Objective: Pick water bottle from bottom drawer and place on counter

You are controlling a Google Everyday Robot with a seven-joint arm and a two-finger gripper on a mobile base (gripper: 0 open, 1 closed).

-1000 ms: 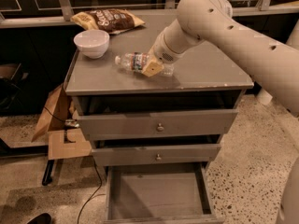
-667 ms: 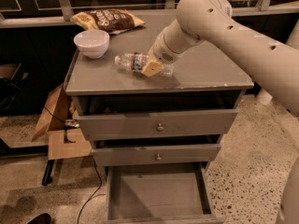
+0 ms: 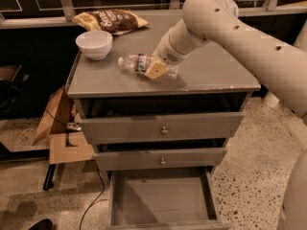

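**A:** Camera view, and the gripper is low over the desk, about midway between the left and right edges and nearer the front edge than the back. The water bottle lies on its side there, white cap pointing toward the left edge.

**B:** And the jaws?

**A:** Opening around the bottle's middle, by the look of it. One tan pad sits over the label and the other is hidden behind. The bottle's body seems to rest on the desk top, with its shadow right beneath it.

**B:** So the bottom drawer has given it up. It's pulled out and bare inside. I read this as the placing step, nearly home.

**A:** Agreed. What it calls for is a clean letting-go. Keep opening the jaws evenly and without a twitch, because a round bottle on its side will roll if nudged.

**B:** Roll which way?

**A:** It lies roughly left to right, so toward the front or the back edge. The front edge is the nearer worry.

**B:** Any neighbours?

**A:** A white bowl toward the left edge, apart from the cap, and a chip bag at the back left corner, well apart. Neither crowds it.

**B:** Then rise straight up, getting the pads clear of the bottle before the arm swings anywhere.
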